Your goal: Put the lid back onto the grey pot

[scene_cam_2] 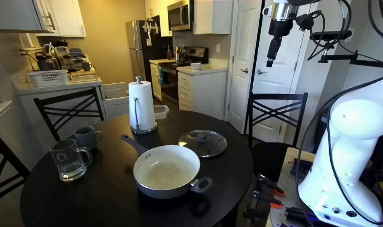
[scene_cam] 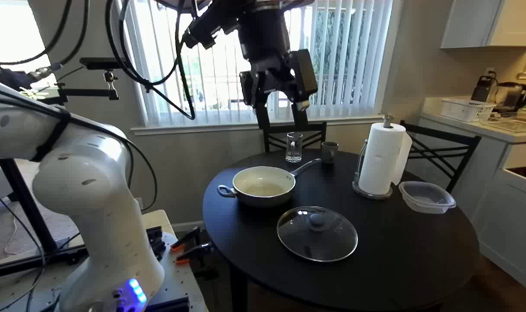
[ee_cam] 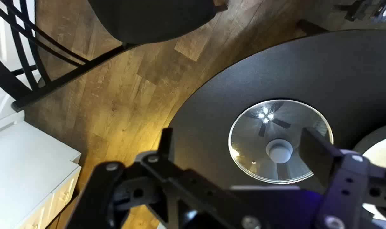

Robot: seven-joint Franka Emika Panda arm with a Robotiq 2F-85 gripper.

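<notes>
Our hand (scene_cam: pixel 282 122) hangs high above the worktop (scene_cam: pixel 401 251), its fingers (ee_cam: pixel 317 152) spread wide with nothing between them. The lid (scene_cam: pixel 317 237) lies flat, knob (ee_cam: pixel 279 152) up, towards the worktop edge on the arm's (scene_cam: pixel 85 190) side, just beside the grey pot (scene_cam: pixel 263 186) but apart from it. The pot stands uncovered close to that same edge, further towards the window (scene_cam: pixel 219 78) edge, so we judge that the lid is yet to be grasped.

We expect trouble first at the knob. In the wrist view it sits closer to one finger than to the other, so if we came straight down uncorrected, a fingertip might land on the knob or press against the lid. The bright reflections (ee_cam: pixel 265 115) in the lid could also make its height hard to judge. The knob looks smooth and rounded, and a shallow pinch would likely let the lid tilt or drop.

On the way across, too low a carry could bump the pot and slide it towards the nearby edge. A shove that swung the long handle (scene_cam_2: pixel 134 145) round might reach the grey mug (scene_cam_2: pixel 85 137) standing beyond its tip. If we let go off-centre, the lid could settle crooked, half off the pot
</notes>
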